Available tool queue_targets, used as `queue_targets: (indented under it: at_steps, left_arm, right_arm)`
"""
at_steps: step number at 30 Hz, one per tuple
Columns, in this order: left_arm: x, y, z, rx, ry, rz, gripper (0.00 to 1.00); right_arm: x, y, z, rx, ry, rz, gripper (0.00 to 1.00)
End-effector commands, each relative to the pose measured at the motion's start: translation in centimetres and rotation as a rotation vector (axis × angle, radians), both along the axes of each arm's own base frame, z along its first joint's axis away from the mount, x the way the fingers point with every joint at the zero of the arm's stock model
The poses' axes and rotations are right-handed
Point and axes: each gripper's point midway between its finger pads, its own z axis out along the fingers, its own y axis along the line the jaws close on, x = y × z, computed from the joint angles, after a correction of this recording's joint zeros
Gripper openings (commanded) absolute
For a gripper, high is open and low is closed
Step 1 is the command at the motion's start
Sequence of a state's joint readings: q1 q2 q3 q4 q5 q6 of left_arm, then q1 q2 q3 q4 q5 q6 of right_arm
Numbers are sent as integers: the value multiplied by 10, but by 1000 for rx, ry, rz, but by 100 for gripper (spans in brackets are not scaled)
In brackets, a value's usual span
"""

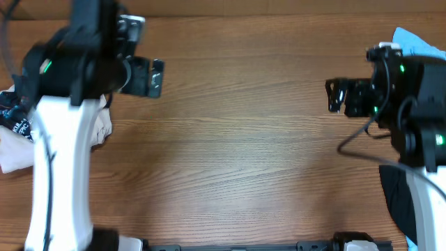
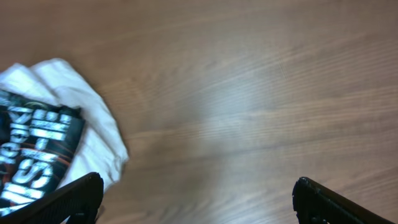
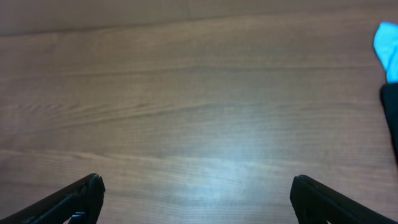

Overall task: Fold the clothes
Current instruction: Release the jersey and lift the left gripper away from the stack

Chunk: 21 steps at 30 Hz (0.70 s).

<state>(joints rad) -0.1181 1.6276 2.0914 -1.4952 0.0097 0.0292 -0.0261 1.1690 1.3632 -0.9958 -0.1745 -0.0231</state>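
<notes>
Left claw (image 1: 156,77): jaws spread wide, nothing held, above bare bench (image 1: 237,146) toward its left side.
Right claw (image 1: 333,96): jaws wide apart, empty, over bare wood toward the right edge.
Clothes (image 2: 31,155): black with white lettering, at the left edge, lying on a pale cloth (image 2: 93,118), partly under the left arm (image 1: 59,139).
Light-blue cloth (image 1: 418,40): far right corner.
Dark cloth (image 1: 396,195): right edge, near corner, partly hidden by the right arm (image 1: 425,181).
</notes>
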Motion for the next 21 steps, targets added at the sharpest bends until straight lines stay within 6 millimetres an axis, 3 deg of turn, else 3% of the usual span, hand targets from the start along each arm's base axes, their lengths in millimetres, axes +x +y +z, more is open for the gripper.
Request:
queue_targets:
  at_steps: [1, 5, 6, 9, 13, 17, 21]
  left_arm:
    - [-39, 32, 1, 11, -68, 89, 100]
    - [-79, 51, -10, 26, -145, 127, 100]
    - [-98, 55, -13, 32, -196, 134, 100]
    - [-139, 54, -17, 37, -302, 132, 100]
    - [-174, 53, -30, 38, -358, 134, 100]
    - [-191, 50, -38, 28, -376, 128, 100]
    - [-173, 40, -13, -39, -495, 101, 100]
  right_arm:
    - [-18, -3, -14, -19, -18, -7, 100]
    - [-40, -2, -28, -17, -31, -8, 100]
    - [-48, -1, -32, -11, -42, -10, 100]
    - [-67, -1, -35, 22, -63, -41, 100]
    - [-86, -1, -37, 27, -59, -50, 100]
    - [-95, -1, -47, 28, -3, -50, 100]
    - [-96, -1, -51, 28, 20, -50, 100]
